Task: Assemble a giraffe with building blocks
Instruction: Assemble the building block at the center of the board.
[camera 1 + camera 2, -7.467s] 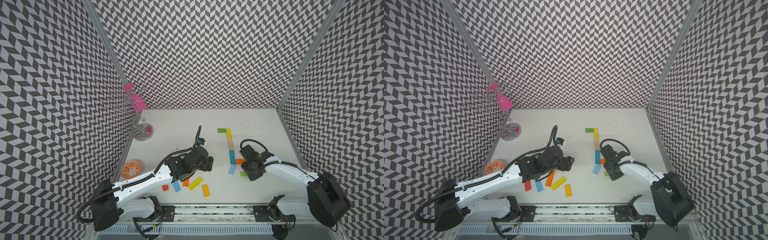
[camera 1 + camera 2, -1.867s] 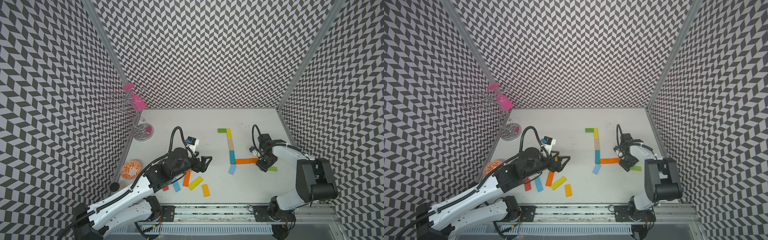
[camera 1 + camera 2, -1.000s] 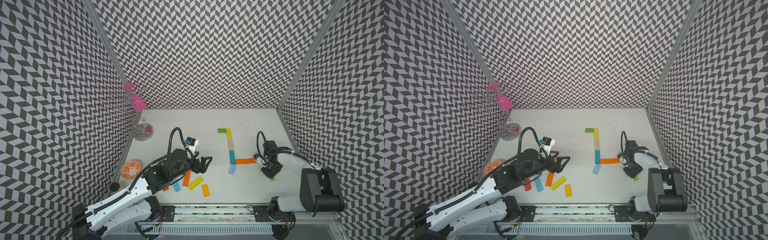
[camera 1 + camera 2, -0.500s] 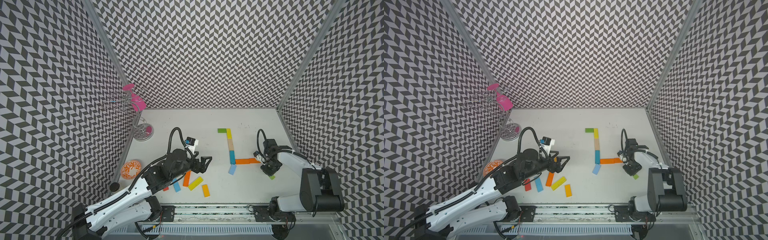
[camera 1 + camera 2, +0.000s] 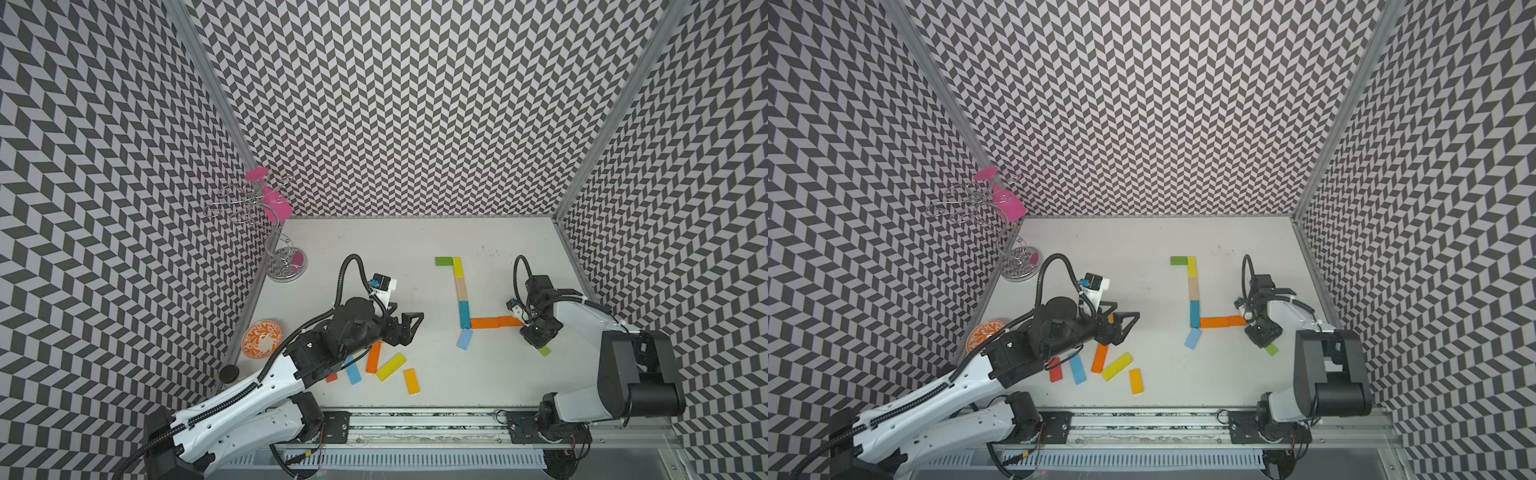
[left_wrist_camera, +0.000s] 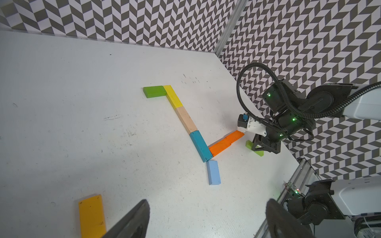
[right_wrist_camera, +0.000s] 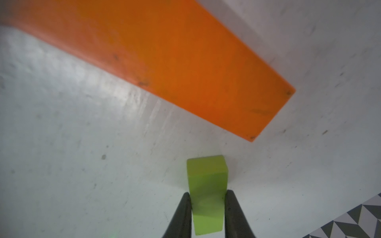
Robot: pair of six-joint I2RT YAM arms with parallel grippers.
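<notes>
Flat building blocks form a figure on the white table: a green block (image 5: 444,261), yellow (image 5: 457,267), tan (image 5: 461,288) and teal (image 5: 464,313) in a column. An orange row (image 5: 496,322) runs right from it, and a light blue block (image 5: 465,339) lies below. My right gripper (image 7: 207,193) is shut on a lime green block (image 7: 207,177) resting on the table just past the orange row's end (image 7: 226,99). My left gripper (image 6: 207,206) hovers open and empty above loose orange (image 5: 373,357), yellow (image 5: 390,366), amber (image 5: 411,380) and blue (image 5: 353,370) blocks.
An orange-patterned bowl (image 5: 262,338) and a small black cap (image 5: 229,372) sit by the left wall. A wire rack holding a pink glass (image 5: 286,266) stands at the back left. Patterned walls enclose three sides; a metal rail (image 5: 415,419) runs along the front.
My right gripper has carried the lime green block rightward to beside the end of the orange row. The left arm has drawn back to the left and is open.
</notes>
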